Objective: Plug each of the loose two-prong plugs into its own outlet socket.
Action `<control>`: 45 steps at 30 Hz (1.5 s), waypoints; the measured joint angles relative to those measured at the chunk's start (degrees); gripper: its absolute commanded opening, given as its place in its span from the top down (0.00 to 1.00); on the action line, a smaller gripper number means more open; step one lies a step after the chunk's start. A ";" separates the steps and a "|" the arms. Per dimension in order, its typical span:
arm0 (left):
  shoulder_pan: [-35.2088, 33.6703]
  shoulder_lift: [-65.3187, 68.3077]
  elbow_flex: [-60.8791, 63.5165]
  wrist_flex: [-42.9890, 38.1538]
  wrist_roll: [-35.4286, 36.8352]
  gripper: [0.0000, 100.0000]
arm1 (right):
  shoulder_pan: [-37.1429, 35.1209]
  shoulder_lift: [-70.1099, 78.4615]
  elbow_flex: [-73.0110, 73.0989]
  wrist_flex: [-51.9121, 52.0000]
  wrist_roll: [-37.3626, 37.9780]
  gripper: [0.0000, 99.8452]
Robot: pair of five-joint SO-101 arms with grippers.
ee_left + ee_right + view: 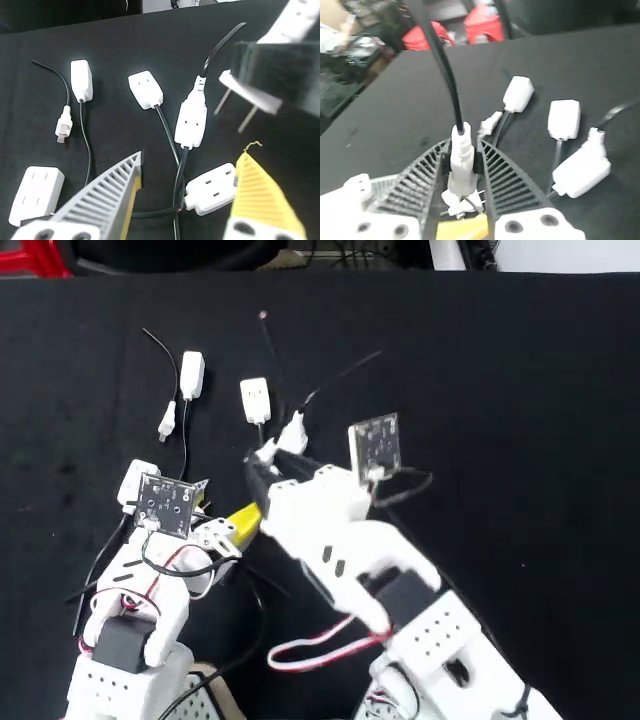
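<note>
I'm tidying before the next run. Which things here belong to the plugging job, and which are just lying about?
Job: plug held in the right gripper; small loose plug; white outlet sockets.
Lying about: red objects beyond the table; clutter in the room behind.

Black table cover (540, 390), red stools (485, 25) — perhaps — behind

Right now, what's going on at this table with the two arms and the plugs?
The right hand is shut on a white two-prong plug, prongs down, its black cord trailing off. The left hand is open above a white outlet socket on the black table. The plug is not yet in any socket. Another loose plug and more sockets lie farther off.
</note>
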 measured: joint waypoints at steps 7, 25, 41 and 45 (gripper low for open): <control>0.26 -2.64 0.00 0.00 2.37 0.71 | -5.10 -12.31 6.15 2.64 0.00 0.99; -5.80 -2.90 6.07 4.92 -13.01 0.71 | 5.01 -1.05 -5.71 18.46 5.36 0.99; -21.01 -2.90 10.37 13.63 -30.15 0.71 | 10.11 48.97 -31.38 34.46 6.33 0.99; -21.36 -2.90 10.46 13.63 -30.15 0.71 | 10.11 54.33 -33.41 34.46 6.24 0.99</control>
